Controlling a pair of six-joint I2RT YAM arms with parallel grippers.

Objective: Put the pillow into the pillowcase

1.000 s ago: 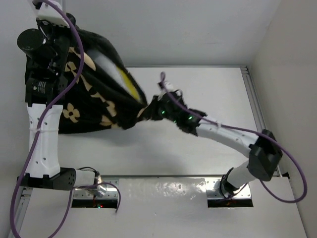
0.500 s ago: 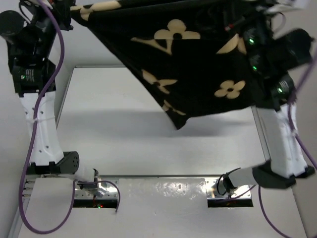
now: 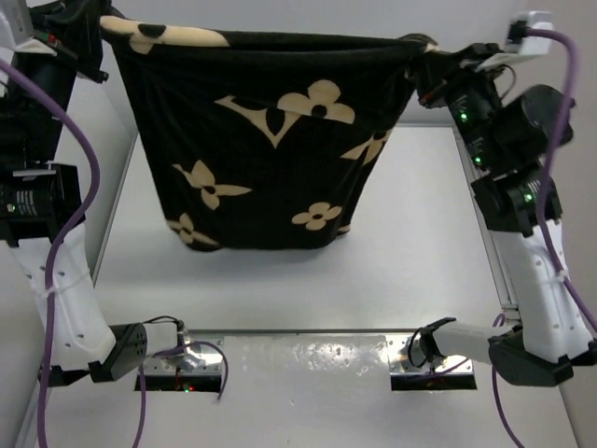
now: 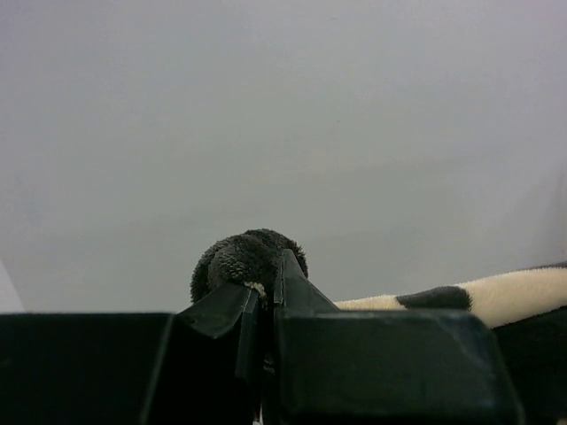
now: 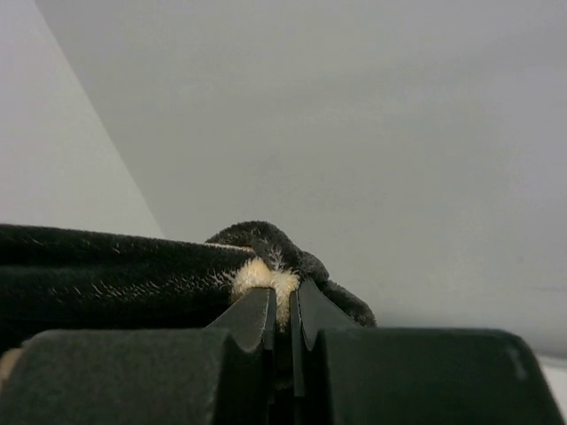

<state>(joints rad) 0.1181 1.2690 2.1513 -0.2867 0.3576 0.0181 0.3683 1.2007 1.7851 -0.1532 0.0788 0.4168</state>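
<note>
A black plush, tan-flowered pillowcase (image 3: 270, 177) hangs taut. The left gripper (image 4: 266, 290) and right gripper (image 5: 282, 305) each clamp a top corner.

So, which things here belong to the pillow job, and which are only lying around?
Job: black plush pillowcase with tan flowers; left gripper and right gripper, each shut on a top corner of it. Pillow not seen.
Not the job: white table; purple cables.

The pillowcase (image 3: 270, 159) hangs above the table (image 3: 308, 289), stretched between the two arms. Its upper left corner sits in the jaws of the left gripper (image 3: 98, 26), its upper right corner in the jaws of the right gripper (image 3: 422, 58).
</note>
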